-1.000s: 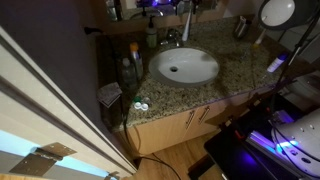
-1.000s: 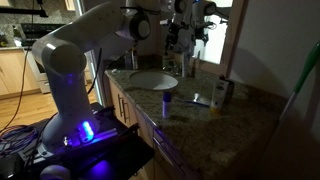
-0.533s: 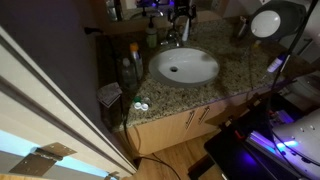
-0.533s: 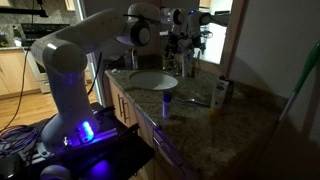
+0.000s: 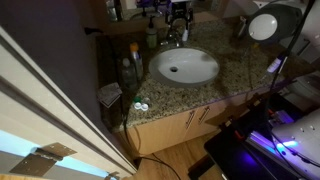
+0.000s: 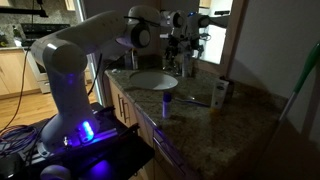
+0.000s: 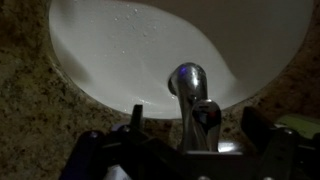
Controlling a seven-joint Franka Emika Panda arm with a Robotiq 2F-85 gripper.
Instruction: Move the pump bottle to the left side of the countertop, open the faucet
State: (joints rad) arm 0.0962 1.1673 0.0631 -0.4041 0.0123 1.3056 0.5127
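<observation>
Your gripper (image 7: 193, 128) is open, fingers (image 7: 135, 115) spread either side of faucet (image 7: 190, 85), no contact visible. Pump bottle (image 5: 152, 36) stands just beside tool, outboard of one finger, close to faucet base.

Risks:
- You swing sideways hunting for lever: outer finger likely clips bottle and tips it into basin (image 7: 120, 40).
- You close off-centre: pads likely slip on shiny metal.

Room: open over basin ahead of tool. Tight behind tool, toward back of countertop (image 5: 235, 70). Front edge well apart.
</observation>
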